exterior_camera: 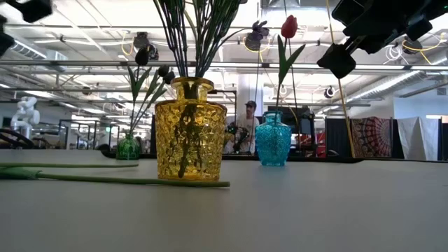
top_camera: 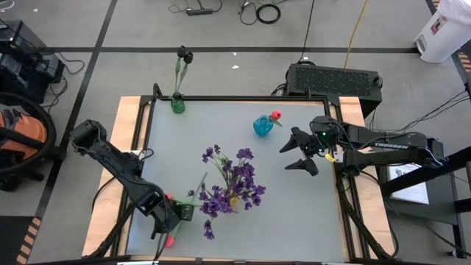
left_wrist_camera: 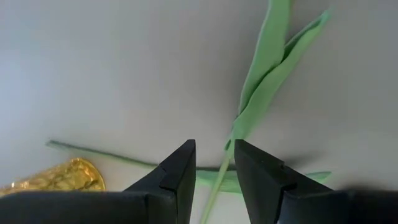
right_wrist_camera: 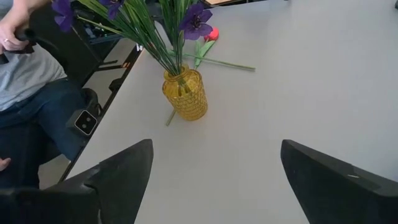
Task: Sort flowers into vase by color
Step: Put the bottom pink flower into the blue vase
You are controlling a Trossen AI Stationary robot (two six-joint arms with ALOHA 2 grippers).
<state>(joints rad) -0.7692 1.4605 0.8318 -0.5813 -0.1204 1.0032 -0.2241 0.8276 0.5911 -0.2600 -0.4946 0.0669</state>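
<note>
Green stem [left_wrist_camera: 214, 186] between left claw [left_wrist_camera: 214, 171] fingers.

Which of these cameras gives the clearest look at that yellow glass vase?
The low view: the yellow vase stands close and whole, stems visible inside. The right wrist view shows it smaller, from above. The high view hides it under the purple flowers. The left wrist view catches only an edge.

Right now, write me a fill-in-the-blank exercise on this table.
1. The purple flowers stand in the ____ vase.
2. The blue vase holds one ____ tulip.
3. The green vase holds ____-headed blooms.
4. The right gripper is ____.

Missing words: yellow; red; black; open
</note>
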